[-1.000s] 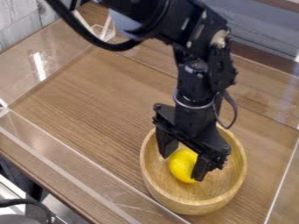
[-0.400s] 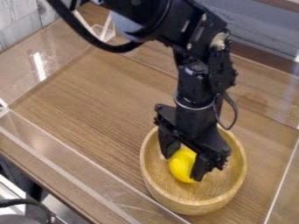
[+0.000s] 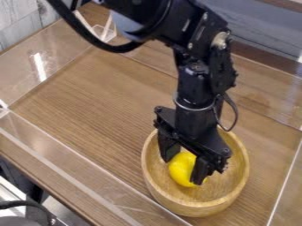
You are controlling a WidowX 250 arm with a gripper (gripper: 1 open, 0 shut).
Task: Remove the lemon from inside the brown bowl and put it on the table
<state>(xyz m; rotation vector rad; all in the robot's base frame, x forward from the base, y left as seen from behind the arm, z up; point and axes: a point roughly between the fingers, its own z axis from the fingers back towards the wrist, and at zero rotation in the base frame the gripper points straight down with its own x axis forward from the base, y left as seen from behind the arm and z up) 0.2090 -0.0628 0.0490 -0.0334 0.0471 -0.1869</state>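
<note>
1. And the jaws had drawn in – a moment before, the gripper [image 3: 185, 167] stood a touch wider around the lemon [image 3: 181, 169]; now its two black fingers sat narrower, one on each side of the fruit, down inside the brown bowl [image 3: 231, 192]

2. The arm itself hadn't shifted – same spot over the bowl as a second back, wrist pointing straight down, no lift at all

3. Were the pads actually pressing on the yellow skin? From this angle it couldn't be told for sure; the fingers looked tight against it, so my read was that the grasp was just being made

4. That put the task early on: the lemon was still in the bowl, a little left of its middle and low against the floor, not yet raised

5. The bowl held nothing else that showed – just the lemon and the finger tips; it sat on the table [image 3: 106, 97] near the front right, close to the clear wall [image 3: 83, 163]

6. Bare wood lay open to the left and behind, well apart from the bowl – plenty of room, I'd judge, for setting the fruit down
</note>
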